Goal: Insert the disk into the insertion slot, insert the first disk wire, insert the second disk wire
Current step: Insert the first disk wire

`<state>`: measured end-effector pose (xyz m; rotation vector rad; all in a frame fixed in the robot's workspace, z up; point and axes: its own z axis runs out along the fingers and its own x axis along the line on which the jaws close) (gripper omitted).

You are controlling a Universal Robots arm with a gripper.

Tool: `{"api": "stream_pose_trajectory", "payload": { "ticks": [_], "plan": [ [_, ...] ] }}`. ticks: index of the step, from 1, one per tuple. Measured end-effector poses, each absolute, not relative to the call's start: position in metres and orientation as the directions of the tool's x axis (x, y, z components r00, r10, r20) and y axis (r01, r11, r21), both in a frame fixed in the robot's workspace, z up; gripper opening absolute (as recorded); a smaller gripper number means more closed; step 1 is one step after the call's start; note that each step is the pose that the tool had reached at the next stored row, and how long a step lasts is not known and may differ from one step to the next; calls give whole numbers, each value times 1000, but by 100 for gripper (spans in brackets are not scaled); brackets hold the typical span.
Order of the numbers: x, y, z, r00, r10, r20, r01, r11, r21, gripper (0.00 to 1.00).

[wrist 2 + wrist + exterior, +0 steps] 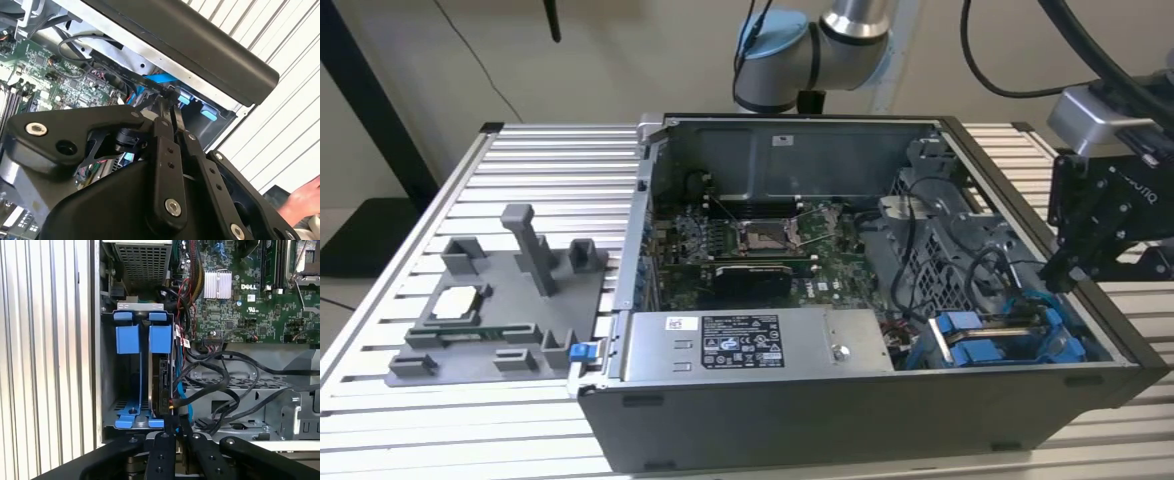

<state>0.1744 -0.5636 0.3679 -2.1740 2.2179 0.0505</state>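
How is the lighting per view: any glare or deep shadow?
Exterior view: even light, no glare, the pincer a black shape near the insertion slot. First wrist view: blue rails brightly lit, the disk beside them dark. Second wrist view: slatted table very bright behind the dark case rim.

Plain beige wall behind a ribbed aluminium tabletop, a black post at the exterior view's left
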Motion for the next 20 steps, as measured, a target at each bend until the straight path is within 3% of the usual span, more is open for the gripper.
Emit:
{"api": "stream_pose_trajectory", "payload": {
  "ticks": [20],
  "plan": [
    [133, -555, 384, -20, -999, -48, -1000, 21, -2, 0]
  ]
}}
